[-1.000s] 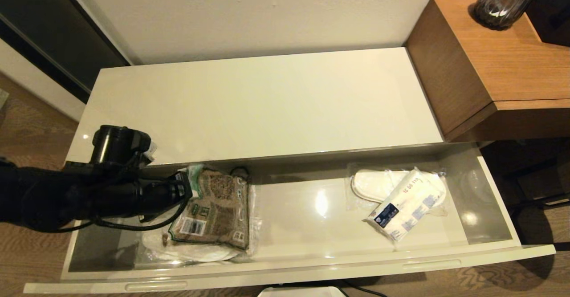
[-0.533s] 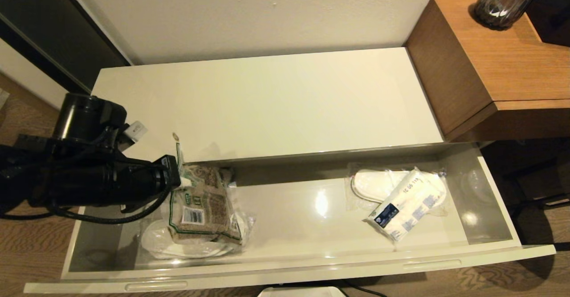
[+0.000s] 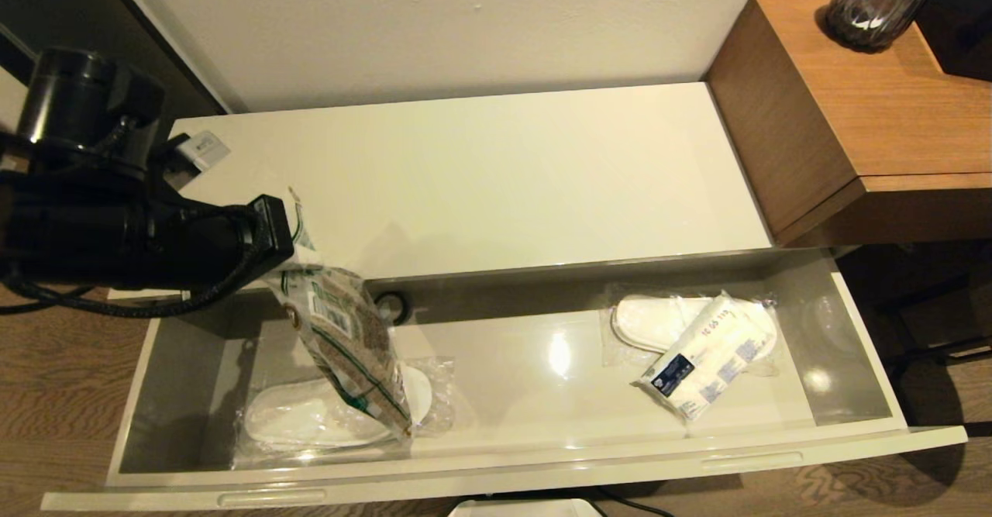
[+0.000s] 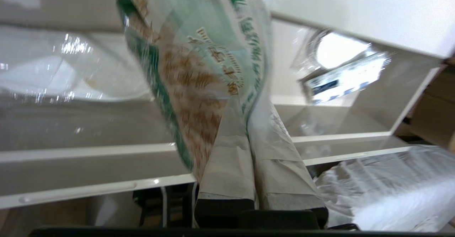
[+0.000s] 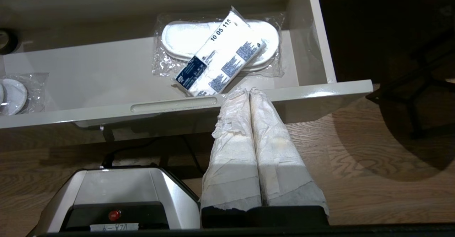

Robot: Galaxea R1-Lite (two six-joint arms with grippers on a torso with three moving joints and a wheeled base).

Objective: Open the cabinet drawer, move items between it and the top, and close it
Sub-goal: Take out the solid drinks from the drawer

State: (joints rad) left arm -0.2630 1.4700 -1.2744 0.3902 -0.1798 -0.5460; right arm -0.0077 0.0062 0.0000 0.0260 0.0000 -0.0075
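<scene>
Above the open cabinet drawer [image 3: 504,455], the left gripper [image 3: 280,226] is pinching the snack bag [image 3: 349,346] by its top edge; dangling, it risks slipping. Wrist-side, the fingers [image 4: 231,148] are pressing together on film. The right gripper [image 5: 249,95] is idling pressed together near the tissue pack [image 5: 220,57].

2 slipper pks [image 3: 325,416]; 1 tissue pk [image 3: 709,354]; 1 snack bag [image 3: 349,339]

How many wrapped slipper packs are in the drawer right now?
2. One slipper pack lies at the drawer's left end, partly behind the hanging snack bag. The other pack lies at the right end under the tissue pack. None visible elsewhere.
</scene>
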